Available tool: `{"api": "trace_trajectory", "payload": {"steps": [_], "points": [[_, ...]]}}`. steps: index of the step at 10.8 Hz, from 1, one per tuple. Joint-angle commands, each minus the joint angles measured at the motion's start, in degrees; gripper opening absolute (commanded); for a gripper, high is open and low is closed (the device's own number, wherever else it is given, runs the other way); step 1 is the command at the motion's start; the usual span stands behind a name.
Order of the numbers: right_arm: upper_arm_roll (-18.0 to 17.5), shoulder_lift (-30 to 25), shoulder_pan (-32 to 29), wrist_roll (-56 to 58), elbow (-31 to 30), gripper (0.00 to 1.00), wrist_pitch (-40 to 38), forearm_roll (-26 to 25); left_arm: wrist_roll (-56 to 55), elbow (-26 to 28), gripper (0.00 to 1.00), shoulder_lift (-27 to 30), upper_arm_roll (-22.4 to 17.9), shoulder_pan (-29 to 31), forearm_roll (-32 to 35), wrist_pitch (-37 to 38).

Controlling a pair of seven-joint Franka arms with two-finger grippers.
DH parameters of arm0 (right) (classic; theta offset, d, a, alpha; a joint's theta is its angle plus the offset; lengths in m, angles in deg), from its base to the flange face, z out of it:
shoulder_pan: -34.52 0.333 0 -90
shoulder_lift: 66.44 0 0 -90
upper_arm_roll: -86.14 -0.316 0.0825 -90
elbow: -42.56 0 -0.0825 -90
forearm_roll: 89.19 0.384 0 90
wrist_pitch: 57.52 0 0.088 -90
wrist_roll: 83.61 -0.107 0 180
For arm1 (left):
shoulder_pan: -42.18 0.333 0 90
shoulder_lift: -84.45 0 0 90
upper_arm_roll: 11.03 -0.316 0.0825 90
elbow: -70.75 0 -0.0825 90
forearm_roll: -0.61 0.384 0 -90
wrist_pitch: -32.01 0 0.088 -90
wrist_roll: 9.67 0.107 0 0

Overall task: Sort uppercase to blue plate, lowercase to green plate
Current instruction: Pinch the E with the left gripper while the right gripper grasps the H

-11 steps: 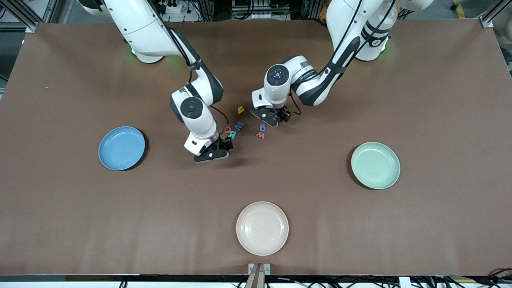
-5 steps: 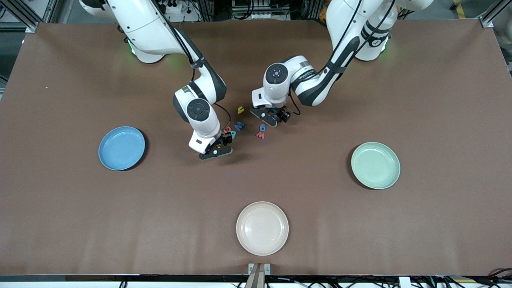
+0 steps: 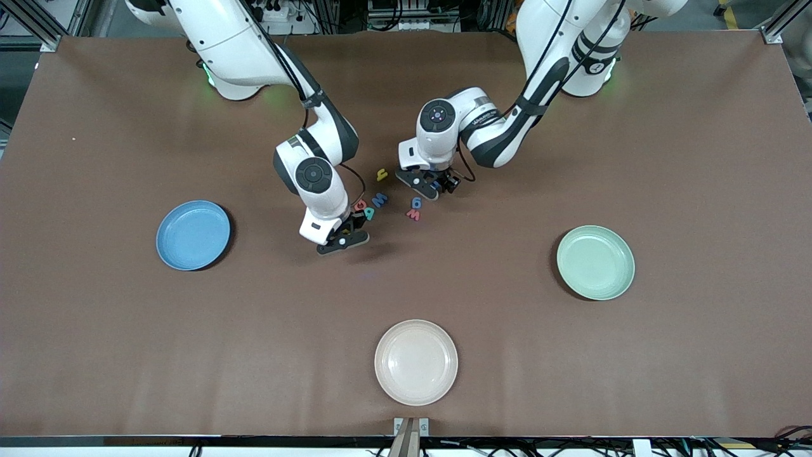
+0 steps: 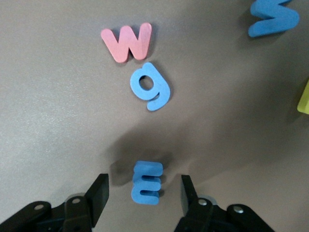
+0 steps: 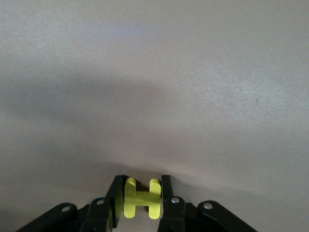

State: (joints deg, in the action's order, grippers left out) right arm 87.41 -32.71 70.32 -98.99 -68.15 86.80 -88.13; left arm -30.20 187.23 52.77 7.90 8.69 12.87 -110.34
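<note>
My right gripper [image 3: 344,237] is shut on the yellow H [image 5: 141,198] and holds it just above the table beside the letter pile. My left gripper [image 4: 145,187] is open, its fingers either side of the blue m/e-like letter [image 4: 146,182], which lies on the table. In the front view the left gripper [image 3: 436,184] hides that letter. On the table lie the red Q-like letter [image 3: 360,205], teal R [image 3: 369,213], blue W/M [image 3: 379,200], yellow h [image 3: 382,174], blue g [image 3: 417,202] and red w [image 3: 413,215]. The blue plate [image 3: 193,235] and green plate [image 3: 595,261] hold nothing.
A cream plate [image 3: 415,362] sits near the table's front edge, nearer the front camera than the letters. The blue plate lies toward the right arm's end and the green plate toward the left arm's end.
My right gripper has shifted slightly away from the front camera with the yellow H. The left gripper has barely moved.
</note>
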Motion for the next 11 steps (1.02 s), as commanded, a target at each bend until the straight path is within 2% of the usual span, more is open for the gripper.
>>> {"api": "trace_trajectory", "payload": {"steps": [1,4,6,7,8,9,11], "points": [[0.04,-0.24,-0.55,1.06,0.14,0.16,-0.79,0.27,-2.06,0.42,0.67,-0.31,-0.39,-0.44,2.77,-0.39],[1.96,-2.78,-3.79,8.25,4.96,0.11,-13.15,0.44,-2.24,0.33,0.63,-0.49,-0.39,-0.44,3.39,-0.39],[2.58,-5.42,-8.18,16.48,5.15,0.09,-16.86,0.62,-2.68,-0.02,0.54,-0.49,-0.39,-0.35,3.48,-0.39],[4.68,-6.56,-10.03,21.92,5.23,0.09,-19.58,0.62,-2.68,-0.20,0.50,-0.49,-0.39,-0.35,3.48,-0.39],[7.66,-7.62,-10.92,27.89,5.15,0.09,-21.95,0.53,-2.68,-0.28,0.40,-0.49,-0.39,-0.26,3.48,-0.39],[11.86,-7.98,-10.93,33.52,5.15,0.09,-23.89,0.53,-2.59,-0.46,0.23,-0.49,-0.39,0.09,3.48,-0.39],[17.50,-7.89,-11.19,41.55,4.28,0.09,-25.92,0.53,-2.68,-0.55,0.01,-0.22,-0.65,1.14,3.39,-0.39]]}}
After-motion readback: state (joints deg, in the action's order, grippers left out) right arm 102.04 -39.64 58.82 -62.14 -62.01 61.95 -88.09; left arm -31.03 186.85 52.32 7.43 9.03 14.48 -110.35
